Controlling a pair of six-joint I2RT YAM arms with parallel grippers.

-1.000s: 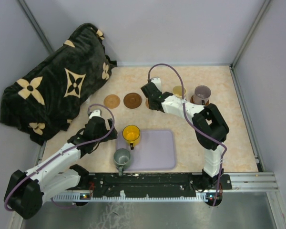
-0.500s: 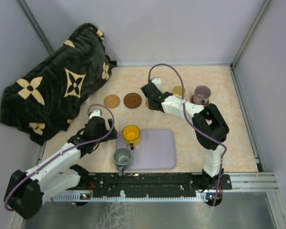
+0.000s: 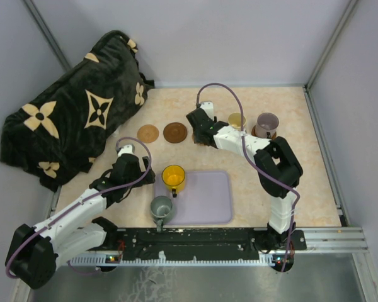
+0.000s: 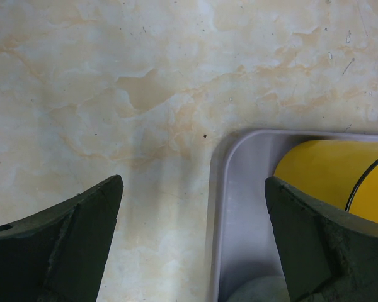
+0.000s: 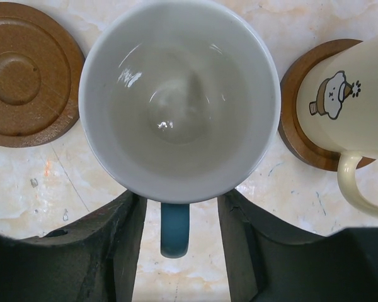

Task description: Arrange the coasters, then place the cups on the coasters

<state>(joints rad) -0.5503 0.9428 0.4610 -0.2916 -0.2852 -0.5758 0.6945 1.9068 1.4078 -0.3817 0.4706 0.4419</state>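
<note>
The right gripper (image 5: 176, 217) hangs over the white mug (image 5: 176, 100) near the worktop's far edge, its jaws parted clear of the blue handle (image 5: 175, 233) and gripping nothing. Placing looks done; closing the jaws again comes next. The left gripper (image 4: 192, 242), wide open and empty, hovers at the lavender tray (image 4: 222, 189), which holds the yellow mug (image 4: 321, 170) and the grey-green mug (image 3: 161, 206).

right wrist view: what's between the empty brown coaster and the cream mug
A white mug with a blue handle, between brown coaster and cream mug in the right wrist view.
</note>
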